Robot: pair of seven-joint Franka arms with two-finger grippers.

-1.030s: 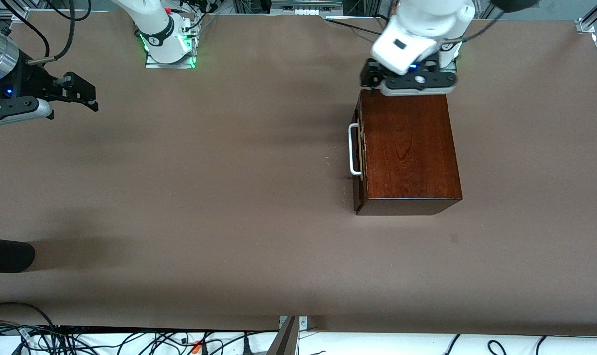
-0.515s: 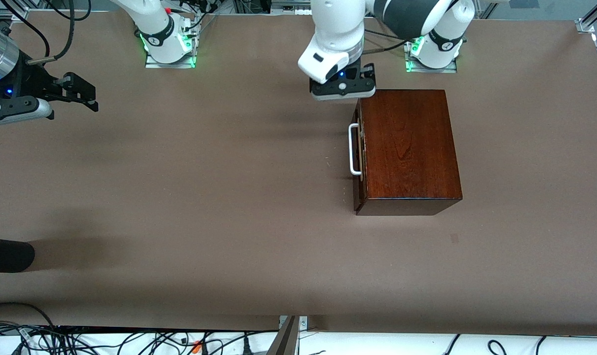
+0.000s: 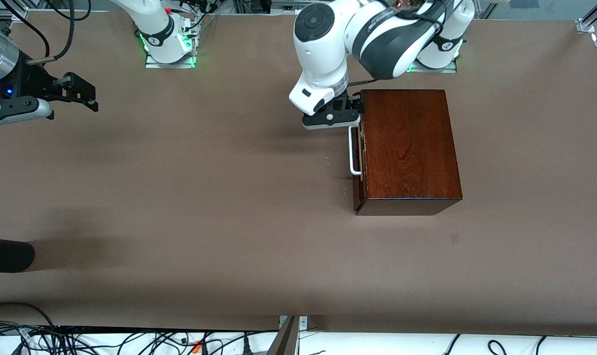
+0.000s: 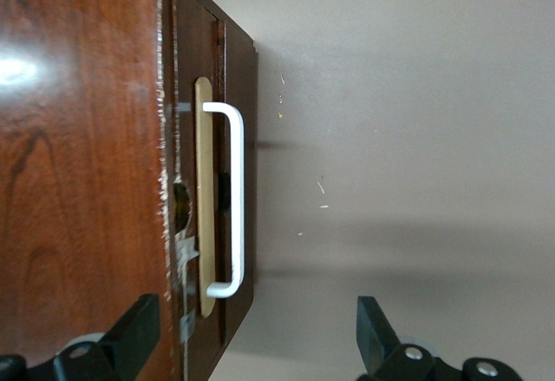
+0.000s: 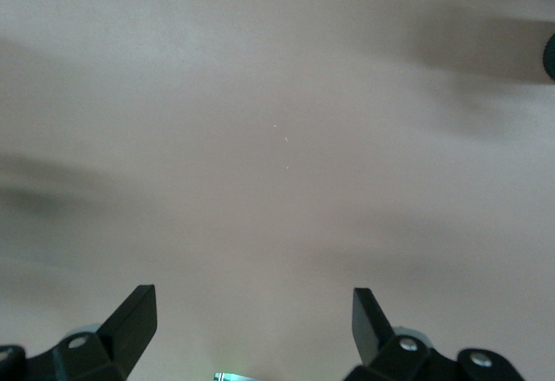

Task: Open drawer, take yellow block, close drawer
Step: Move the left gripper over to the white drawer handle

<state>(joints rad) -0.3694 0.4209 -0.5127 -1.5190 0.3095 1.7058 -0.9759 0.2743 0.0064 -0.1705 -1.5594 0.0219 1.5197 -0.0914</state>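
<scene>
The dark reddish-brown wooden box stands toward the left arm's end of the table. Its drawer is shut, and the white bar handle faces the right arm's end. My left gripper is open and empty, over the table just in front of the drawer, by the handle's end that lies toward the arm bases. In the left wrist view the handle lies ahead of the open left gripper. One finger is over the box top. My right gripper waits open over the table's right-arm end, and its wrist view shows bare table. The yellow block is hidden.
A black rounded object juts in at the right arm's end of the table, nearer the front camera. Cables lie along the table's front edge. The arm bases stand along the top edge of the brown table.
My left gripper has moved from over the box's top edge by its base toward the right arm's end, then lower, to the drawer's handle. The right arm has not moved.
</scene>
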